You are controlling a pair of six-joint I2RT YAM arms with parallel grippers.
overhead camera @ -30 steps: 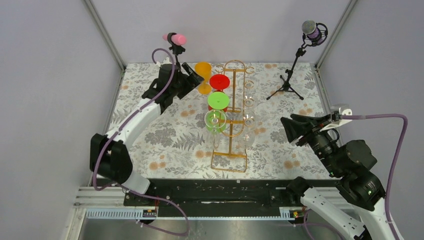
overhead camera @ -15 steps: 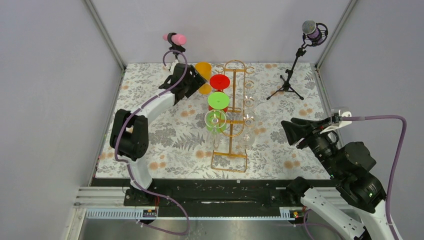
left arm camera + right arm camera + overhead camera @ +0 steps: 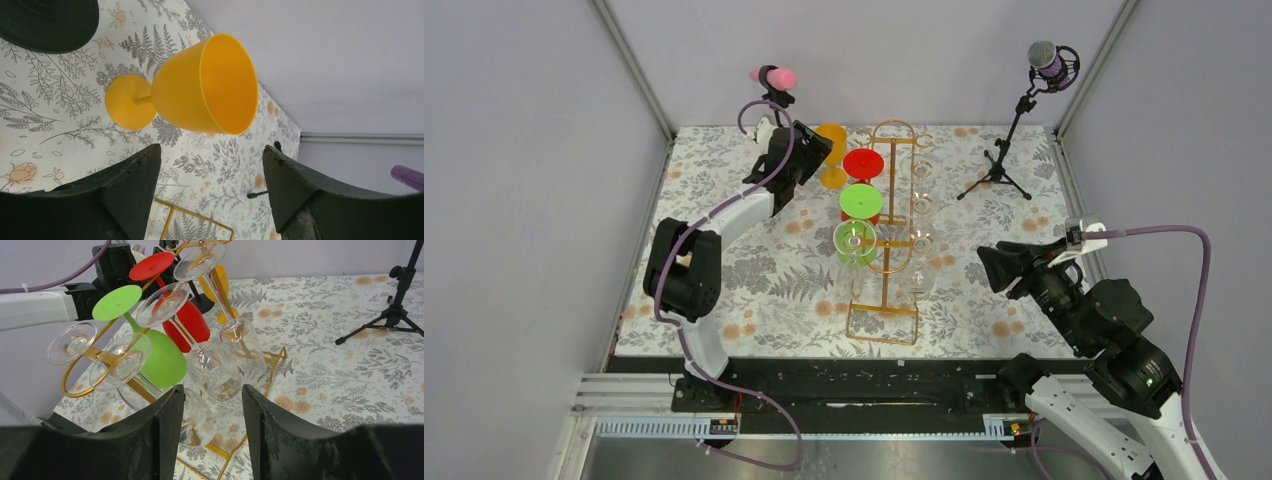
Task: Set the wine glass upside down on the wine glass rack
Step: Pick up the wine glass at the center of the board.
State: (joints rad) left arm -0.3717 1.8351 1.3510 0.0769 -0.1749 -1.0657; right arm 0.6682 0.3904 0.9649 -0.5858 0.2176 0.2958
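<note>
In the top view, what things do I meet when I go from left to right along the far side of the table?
Pink-tipped stand → yellow glass → red glass → rack → microphone stand.

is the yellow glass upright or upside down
Upright: the yellow wine glass stands foot-down on the tablecloth, mouth up, not on the gold rack.

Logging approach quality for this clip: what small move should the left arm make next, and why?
Probably ease the left gripper forward until its open fingers straddle the yellow wine glass. The glass stands upright on the table, ahead of the fingertips and untouched, so closing now would grab nothing.
</note>
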